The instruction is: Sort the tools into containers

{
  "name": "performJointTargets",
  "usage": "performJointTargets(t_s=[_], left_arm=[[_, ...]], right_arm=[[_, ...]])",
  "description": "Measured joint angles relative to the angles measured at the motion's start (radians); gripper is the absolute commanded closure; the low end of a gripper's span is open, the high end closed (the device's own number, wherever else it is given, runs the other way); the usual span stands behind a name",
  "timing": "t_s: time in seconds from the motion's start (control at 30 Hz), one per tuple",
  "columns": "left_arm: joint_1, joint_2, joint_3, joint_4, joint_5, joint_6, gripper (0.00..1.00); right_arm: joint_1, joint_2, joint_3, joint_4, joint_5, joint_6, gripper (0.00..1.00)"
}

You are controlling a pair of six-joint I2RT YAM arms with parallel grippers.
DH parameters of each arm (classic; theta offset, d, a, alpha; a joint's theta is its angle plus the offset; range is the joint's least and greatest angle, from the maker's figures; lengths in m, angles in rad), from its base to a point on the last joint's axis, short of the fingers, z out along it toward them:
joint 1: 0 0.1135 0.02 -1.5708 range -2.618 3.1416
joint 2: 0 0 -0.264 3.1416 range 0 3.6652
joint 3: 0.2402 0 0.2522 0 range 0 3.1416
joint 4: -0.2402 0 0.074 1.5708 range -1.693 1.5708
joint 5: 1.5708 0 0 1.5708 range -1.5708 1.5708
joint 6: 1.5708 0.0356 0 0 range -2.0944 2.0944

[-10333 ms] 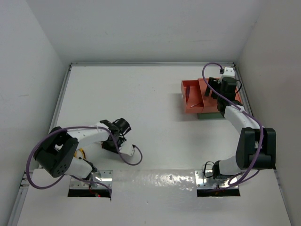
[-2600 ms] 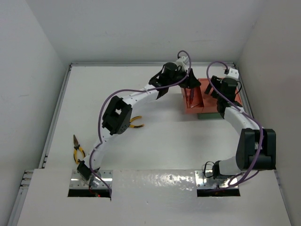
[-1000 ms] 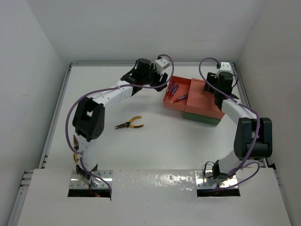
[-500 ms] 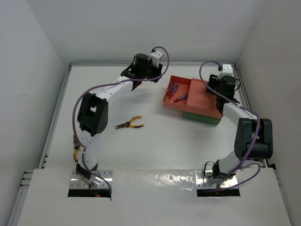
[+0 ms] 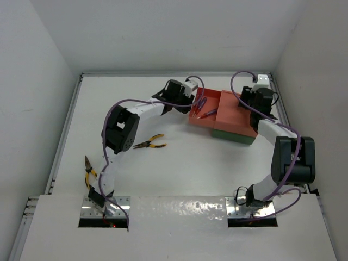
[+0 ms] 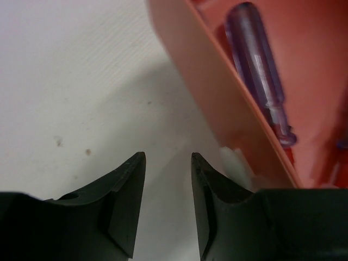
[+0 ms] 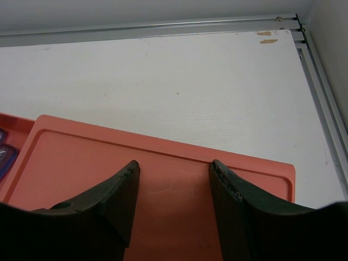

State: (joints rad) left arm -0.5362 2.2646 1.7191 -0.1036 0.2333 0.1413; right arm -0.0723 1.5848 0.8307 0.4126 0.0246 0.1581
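from the overhead camera we see the left claw (image 5: 186,106) hanging just beside the left wall of a shallow orange-red plastic tray (image 5: 231,117). that tray sits on top of a dark green tray (image 5: 235,137) toward the far right of the white table (image 5: 179,168). slim screwdrivers with red and blue handles (image 5: 204,106) lie in the orange-red tray's left compartment. the right claw (image 5: 251,104) stands over the orange-red tray's closed flat top. one pair of dark-jawed pliers with yellow handles (image 5: 150,144) lies on the open table, well apart from the trays. a second pair of pliers (image 5: 88,173) lies near the left arm's base.

through the left wrist camera we see the left claw (image 6: 167,163) spread a little. only bare white table (image 6: 81,81) shows between its black fingers (image 6: 128,201), and nothing is pinched. the orange-red tray's outer wall (image 6: 217,92) runs just to the claw's right. inside the tray lies a screwdriver with a translucent purple-blue handle (image 6: 260,62).

through the right wrist camera we see the right claw (image 7: 171,168) low over the flat top of the orange-red tray (image 7: 255,182). its fingers are drawn in, yet a strip of orange shows between them, and we cannot tell whether they bite on the tray. beyond the tray the white table (image 7: 163,87) runs to a metal rail (image 7: 163,30) at the far edge.
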Motion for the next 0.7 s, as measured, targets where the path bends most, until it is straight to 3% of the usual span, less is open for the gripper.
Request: performJointTargets(t_s=[0.27, 0.7], left_arm=[[-0.141, -0.033, 0.001, -0.022, 0.018, 0.052, 0.67], [-0.327, -0.025, 0.18, -0.172, -0.03, 0.127, 0.61]], right_arm=[[-0.005, 0.0, -0.005, 0.013, -0.012, 0.008, 0.46], [-0.018, 0.027, 0.033, 0.015, -0.069, 0.015, 0.46]])
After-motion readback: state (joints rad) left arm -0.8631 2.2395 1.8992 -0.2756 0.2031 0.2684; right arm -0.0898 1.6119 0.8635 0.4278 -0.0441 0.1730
